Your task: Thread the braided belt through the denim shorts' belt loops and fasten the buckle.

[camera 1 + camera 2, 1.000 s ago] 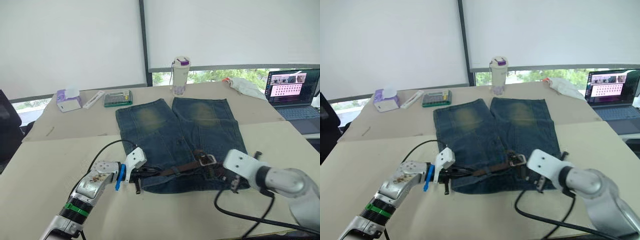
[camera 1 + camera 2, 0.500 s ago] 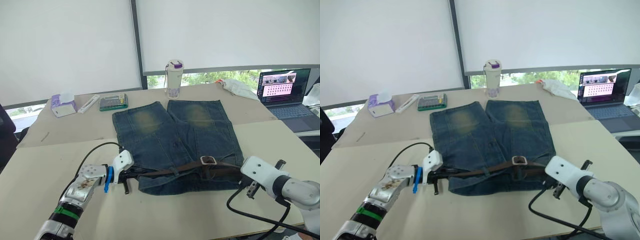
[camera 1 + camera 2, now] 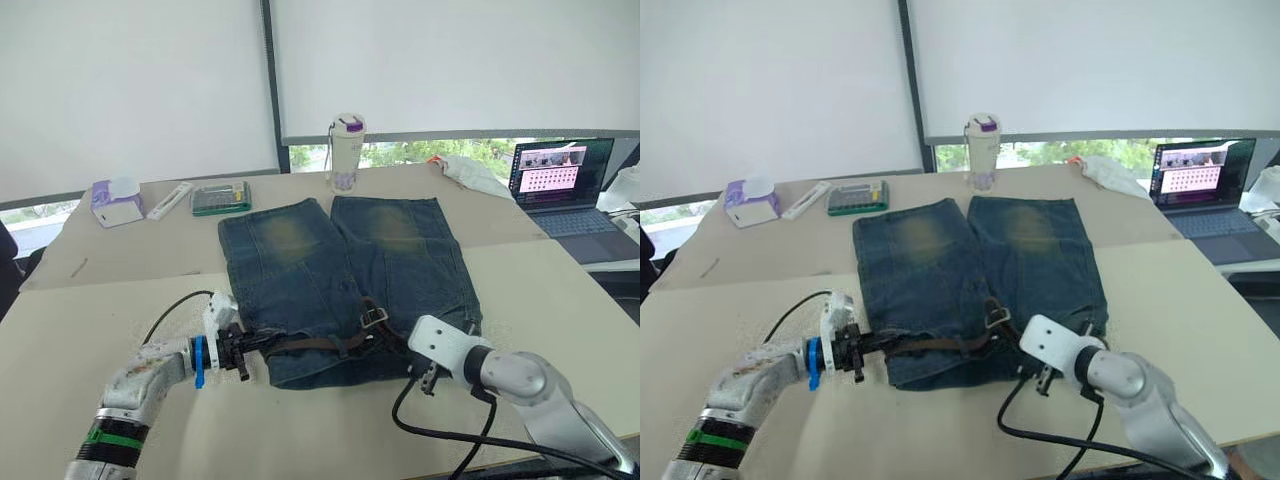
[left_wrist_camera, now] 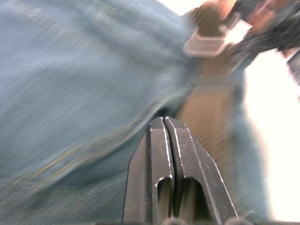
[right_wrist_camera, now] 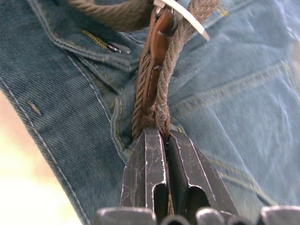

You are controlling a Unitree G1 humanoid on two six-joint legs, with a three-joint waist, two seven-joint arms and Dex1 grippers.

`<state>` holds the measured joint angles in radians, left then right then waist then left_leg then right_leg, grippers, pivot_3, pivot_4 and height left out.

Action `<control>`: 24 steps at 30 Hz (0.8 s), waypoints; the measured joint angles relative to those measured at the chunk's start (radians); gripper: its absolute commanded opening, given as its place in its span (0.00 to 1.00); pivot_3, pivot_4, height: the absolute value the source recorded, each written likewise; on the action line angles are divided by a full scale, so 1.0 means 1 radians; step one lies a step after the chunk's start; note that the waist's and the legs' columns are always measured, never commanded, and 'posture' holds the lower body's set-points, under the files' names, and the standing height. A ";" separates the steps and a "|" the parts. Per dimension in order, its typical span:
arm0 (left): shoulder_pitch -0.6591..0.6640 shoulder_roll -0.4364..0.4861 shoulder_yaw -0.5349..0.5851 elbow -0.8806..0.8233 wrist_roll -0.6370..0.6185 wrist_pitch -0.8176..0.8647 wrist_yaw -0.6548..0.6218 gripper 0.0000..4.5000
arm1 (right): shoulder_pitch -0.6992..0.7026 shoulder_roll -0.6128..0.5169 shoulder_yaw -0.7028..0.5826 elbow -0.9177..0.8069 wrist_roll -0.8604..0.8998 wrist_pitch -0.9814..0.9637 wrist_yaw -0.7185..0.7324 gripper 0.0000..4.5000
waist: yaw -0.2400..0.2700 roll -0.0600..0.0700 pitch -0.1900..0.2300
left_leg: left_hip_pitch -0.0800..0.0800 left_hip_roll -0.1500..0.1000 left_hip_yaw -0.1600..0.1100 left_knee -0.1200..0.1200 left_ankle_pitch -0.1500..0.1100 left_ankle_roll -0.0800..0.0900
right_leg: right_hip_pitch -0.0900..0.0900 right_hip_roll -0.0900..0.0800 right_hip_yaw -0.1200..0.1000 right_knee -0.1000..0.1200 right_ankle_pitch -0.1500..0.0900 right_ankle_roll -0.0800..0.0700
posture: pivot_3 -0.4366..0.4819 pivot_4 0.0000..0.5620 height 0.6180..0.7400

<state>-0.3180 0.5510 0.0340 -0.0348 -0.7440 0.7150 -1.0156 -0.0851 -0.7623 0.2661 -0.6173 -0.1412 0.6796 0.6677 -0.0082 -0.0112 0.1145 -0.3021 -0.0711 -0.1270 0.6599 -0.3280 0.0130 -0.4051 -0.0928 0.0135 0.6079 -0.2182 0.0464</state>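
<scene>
Right gripper point(image 5: 163, 136): pinching belt point(image 5: 154, 89) at frame centre | left gripper point(image 4: 164, 123): pressed together on shorts point(image 3: 330, 280) | buckle point(image 3: 374, 316): lower centre.

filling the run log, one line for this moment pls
step: belt threading | left gripper: shut at waistband end | right gripper: shut on braided belt | buckle: unfastened, on denim shorts

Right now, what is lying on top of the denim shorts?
On the denim shorts lies the braided belt, along the waistband, its silver buckle standing up. The right tool grips the belt. Whether it passes through the loops is hidden.
</scene>
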 measured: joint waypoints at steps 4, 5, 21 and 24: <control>-0.114 -0.031 -0.041 -0.099 0.018 0.044 0.077 0.02 | -0.016 0.007 0.024 0.007 -0.011 -0.012 0.007 0.00 | -0.004 0.003 -0.002 | 0.001 0.000 0.001 -0.001 0.003 -0.008 | 0.001 0.001 0.001 -0.001 0.000 0.000 | 0.48 0.27 1.00; -0.115 -0.033 -0.085 -0.109 0.052 0.035 0.083 0.02 | -0.016 0.013 0.027 0.007 -0.012 -0.014 0.007 0.00 | -0.008 0.004 -0.002 | 0.001 0.000 0.002 -0.002 0.003 -0.009 | 0.001 0.001 0.003 -0.001 -0.001 -0.001 | 0.48 0.27 1.00; -0.047 0.111 -0.410 0.141 0.564 -0.560 -0.013 0.02 | -0.025 0.020 0.052 -0.014 -0.041 -0.002 0.022 0.00 | -0.006 0.011 -0.006 | 0.001 0.001 0.002 -0.006 0.000 -0.004 | 0.001 0.002 0.003 0.001 -0.004 0.000 | 0.48 0.27 1.00; -0.058 0.118 -0.384 0.214 0.565 -0.606 -0.015 0.02 | -0.059 0.030 0.094 0.000 -0.054 -0.009 0.026 0.00 | -0.008 0.012 -0.007 | 0.002 0.002 0.002 -0.011 0.000 -0.004 | 0.001 0.003 0.002 0.002 -0.007 0.004 | 0.48 0.27 1.00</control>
<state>-0.3760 0.6687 -0.3505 0.1795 -0.1792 0.1092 -1.0305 -0.1439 -0.7325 0.3600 -0.6175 -0.1954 0.6709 0.6941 -0.0164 0.0007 0.1077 -0.2998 -0.0686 -0.1251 0.6493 -0.3280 0.0088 -0.4038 -0.0898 0.0159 0.6095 -0.2253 0.0503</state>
